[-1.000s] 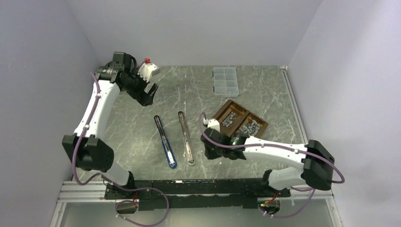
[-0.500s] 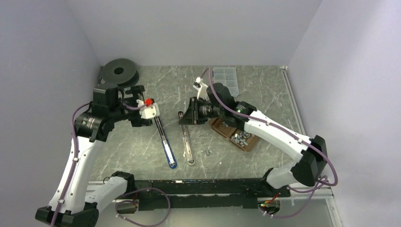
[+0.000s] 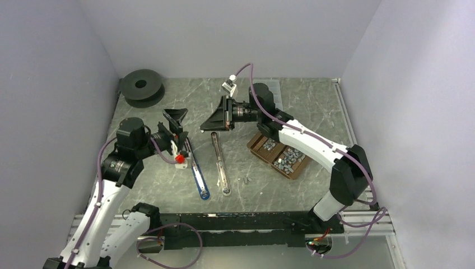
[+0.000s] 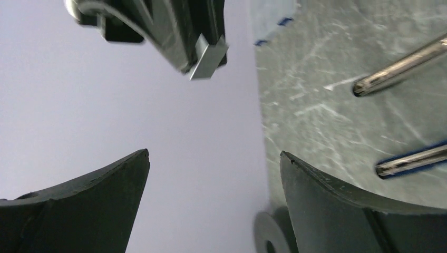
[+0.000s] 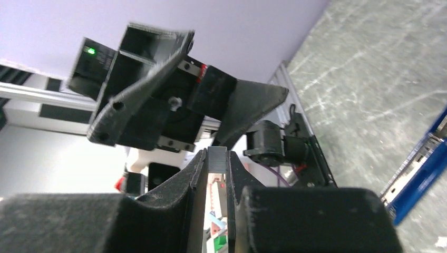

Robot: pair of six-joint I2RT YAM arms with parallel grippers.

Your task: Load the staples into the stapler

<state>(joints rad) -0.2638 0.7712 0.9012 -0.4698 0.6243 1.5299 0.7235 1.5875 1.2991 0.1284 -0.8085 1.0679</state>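
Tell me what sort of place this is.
Most likely a robotics lab test cell, not an office: plain walls box in a marbled tabletop, a left arm and right arm are bolted to a rail at its near edge, and staples sit in a wooden tray.

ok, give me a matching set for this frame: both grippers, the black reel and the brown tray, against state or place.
1 left gripper
2 right gripper
3 black reel
4 brown tray

a holds loose staples
b open, empty
c far-left corner
d shut on a staple strip

Pairs: 1-b, 2-d, 3-c, 4-a
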